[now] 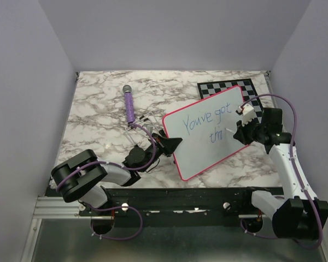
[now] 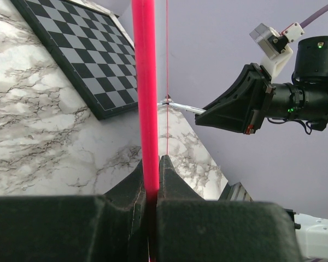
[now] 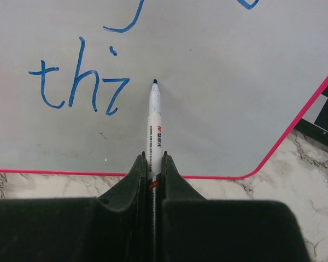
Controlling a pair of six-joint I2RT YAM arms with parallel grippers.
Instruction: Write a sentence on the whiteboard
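Left arm reaches low across the tabletop (image 1: 98,120). The left gripper (image 1: 171,145) is clamped on the pink rim of the whiteboard (image 1: 205,153), which lies askew toward the right edge. Right arm bends in from that edge. The right gripper (image 3: 153,159) pinches a marker (image 3: 154,117), its tip at the board beside the sentence (image 1: 208,123): "You've got / thi". The board's far corner overlaps a chessboard (image 1: 229,87). A purple microphone-like object (image 1: 129,103) lies near the left gripper. The marker label partly reads "M&G".

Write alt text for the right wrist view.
The right gripper holds a white marker, its blue tip at or just off the whiteboard, right of the blue letters "thi". The board's pink rim and the marble table show below.
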